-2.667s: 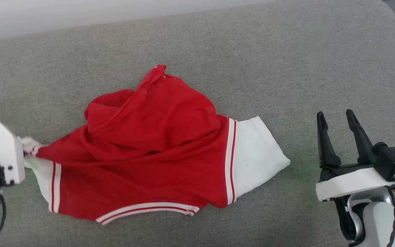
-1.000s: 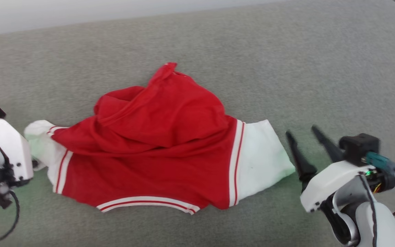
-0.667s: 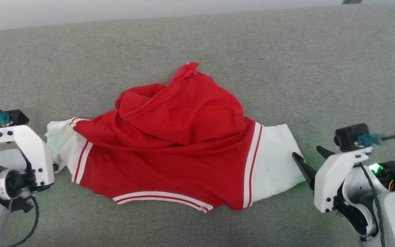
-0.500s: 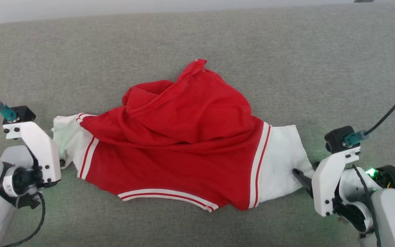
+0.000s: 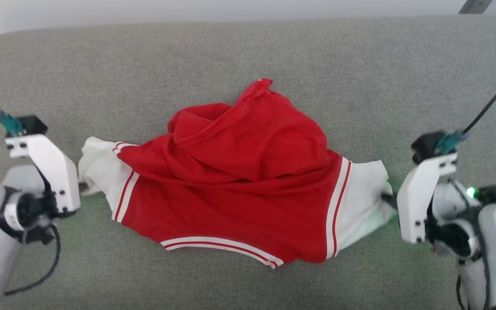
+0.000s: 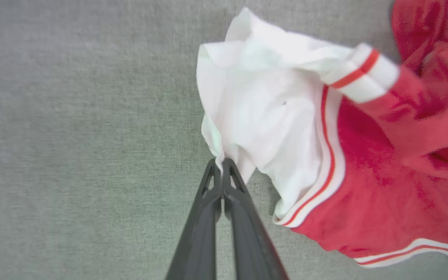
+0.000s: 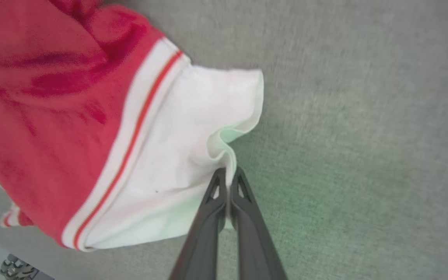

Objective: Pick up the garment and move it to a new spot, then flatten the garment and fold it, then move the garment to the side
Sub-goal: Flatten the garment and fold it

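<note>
Garment lies crumpled mid-frame in head view, on grey cushion. Left gripper clenched on white sleeve edge at frame left. Right gripper clenched on opposite sleeve at frame right.

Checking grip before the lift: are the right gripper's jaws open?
No, the right gripper is pinched shut on the garment at its white sleeve edge.
</note>
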